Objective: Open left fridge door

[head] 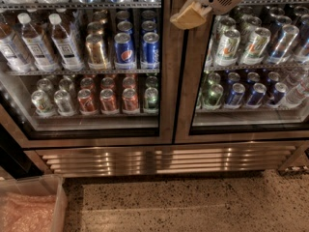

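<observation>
The fridge [164, 158] fills the view, a steel two-door cooler with a ribbed grille at its base. The left fridge door [166, 81] is a glass pane in a brushed-steel frame. Water bottles, blue Pepsi cans and red cans show through it. It looks shut, flush with the right door. My gripper [186, 16] hangs at the top of the view, in front of the seam between the two doors, near the left door's right frame. A tan fingertip [182, 17] points down and left.
The right door [241, 129] shows green-and-white and silver cans. A clear plastic bin [34, 207] with pinkish filling stands on the speckled floor [193, 202] at the bottom left. A dark gap [9, 153] lies left of the fridge.
</observation>
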Tool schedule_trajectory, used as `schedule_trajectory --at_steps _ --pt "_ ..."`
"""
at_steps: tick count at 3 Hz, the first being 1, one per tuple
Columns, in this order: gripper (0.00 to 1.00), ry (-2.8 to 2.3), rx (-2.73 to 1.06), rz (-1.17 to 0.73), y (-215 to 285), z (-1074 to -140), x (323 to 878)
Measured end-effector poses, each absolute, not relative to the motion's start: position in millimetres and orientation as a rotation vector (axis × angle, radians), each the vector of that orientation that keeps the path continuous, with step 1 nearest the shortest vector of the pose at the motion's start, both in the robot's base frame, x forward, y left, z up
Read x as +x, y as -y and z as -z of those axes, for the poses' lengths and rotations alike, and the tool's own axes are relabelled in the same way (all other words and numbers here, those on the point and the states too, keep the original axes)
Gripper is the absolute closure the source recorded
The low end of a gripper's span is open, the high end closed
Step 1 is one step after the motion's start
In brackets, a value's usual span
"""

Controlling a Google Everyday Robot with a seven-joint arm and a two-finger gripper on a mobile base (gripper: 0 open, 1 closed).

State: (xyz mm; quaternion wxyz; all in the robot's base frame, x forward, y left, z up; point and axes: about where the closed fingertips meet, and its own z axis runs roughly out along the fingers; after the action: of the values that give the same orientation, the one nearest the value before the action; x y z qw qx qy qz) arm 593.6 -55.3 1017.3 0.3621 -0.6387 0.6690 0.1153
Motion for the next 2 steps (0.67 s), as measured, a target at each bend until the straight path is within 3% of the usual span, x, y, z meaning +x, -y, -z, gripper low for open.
schedule_trajectory --at_steps 2 --pt "1.0 -1.723 -1.645 -0.297 60.0 -1018.1 599.5"
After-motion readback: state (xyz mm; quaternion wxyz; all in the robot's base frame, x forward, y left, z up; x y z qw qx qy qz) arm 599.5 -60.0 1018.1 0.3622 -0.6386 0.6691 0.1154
